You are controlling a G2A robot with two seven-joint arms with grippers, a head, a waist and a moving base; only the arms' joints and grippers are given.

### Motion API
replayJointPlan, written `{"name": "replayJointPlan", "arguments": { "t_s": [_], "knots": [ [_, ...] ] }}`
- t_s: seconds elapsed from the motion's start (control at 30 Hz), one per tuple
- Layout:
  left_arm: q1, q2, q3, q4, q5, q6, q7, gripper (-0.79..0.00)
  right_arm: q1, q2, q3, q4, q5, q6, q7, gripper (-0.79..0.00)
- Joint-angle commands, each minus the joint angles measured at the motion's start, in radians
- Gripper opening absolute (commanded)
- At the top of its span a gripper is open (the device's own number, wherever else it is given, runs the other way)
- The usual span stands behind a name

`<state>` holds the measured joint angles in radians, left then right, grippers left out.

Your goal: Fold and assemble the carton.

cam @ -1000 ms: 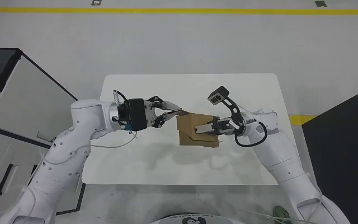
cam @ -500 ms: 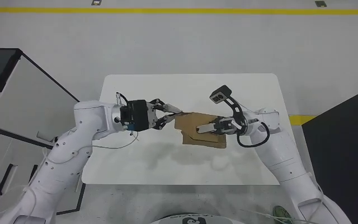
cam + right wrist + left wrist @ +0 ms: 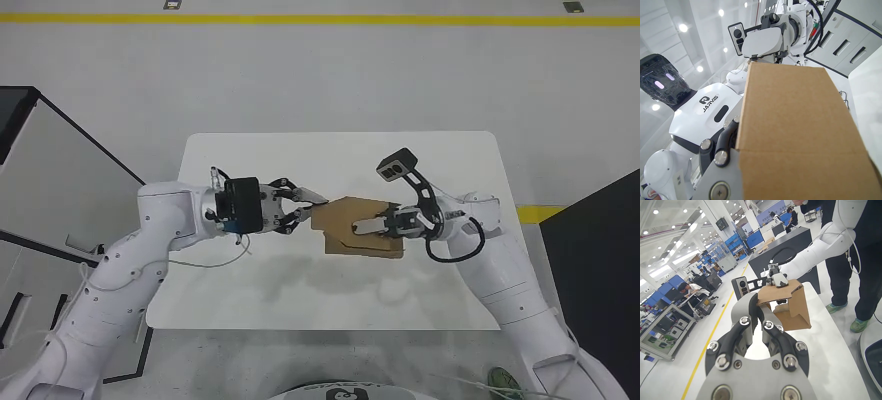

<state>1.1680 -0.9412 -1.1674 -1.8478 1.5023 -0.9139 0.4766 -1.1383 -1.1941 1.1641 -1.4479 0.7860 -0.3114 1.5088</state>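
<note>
Two claws share one carton [image 3: 372,246]. The left gripper [image 3: 758,308] is pressed together on the corner of a notched flap. The right gripper [image 3: 780,293] pinches the top panel on the far side, one finger above the board and one beneath it. The carton hangs half-formed between the arms over the middle of the white table [image 3: 300,290], its side wall dropping from the top panel; whether its lower edge touches the tabletop I cannot tell. It is plain corrugated board, so it should be light and easy to carry. It will likely be stiff across each panel yet quick to hinge at the scored creases. The matte face ought to give the pads good grip, but the thin cut edges and flap tips would probably crush or tear under a hard squeeze. The better holds look to be flat on a panel close to a crease, not out on a free corner, where the shape can swing and skew. The tabletop is smooth and level, a fair surface to press folds against. Beyond it lies a pale floor crossed by a yellow line [image 3: 320,19]. Farther off stand a black counter [image 3: 789,241] and shelves [image 3: 730,240] of blue bins under bright ceiling lights.
</note>
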Motion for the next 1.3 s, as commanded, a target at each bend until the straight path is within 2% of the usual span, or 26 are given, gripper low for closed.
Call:
{"name": "replayJointPlan", "arguments": {
  "t_s": [0.0, 0.57, 1.27],
  "knots": [
    [0.004, 0.000, -0.008, 0.001, -0.009, 0.016, 0.005, -0.785, -0.003, 0.002, 0.004, -0.009, -0.015, -0.009, -0.009, -0.785],
    [0.034, 0.006, -0.055, 0.000, -0.012, 0.028, -0.011, -0.785, -0.019, 0.014, 0.009, -0.056, -0.039, -0.032, -0.033, -0.785],
    [0.031, 0.003, -0.017, -0.032, 0.001, -0.018, 0.003, -0.785, -0.014, 0.018, -0.006, -0.041, 0.008, -0.028, -0.028, -0.785]
  ]
}}
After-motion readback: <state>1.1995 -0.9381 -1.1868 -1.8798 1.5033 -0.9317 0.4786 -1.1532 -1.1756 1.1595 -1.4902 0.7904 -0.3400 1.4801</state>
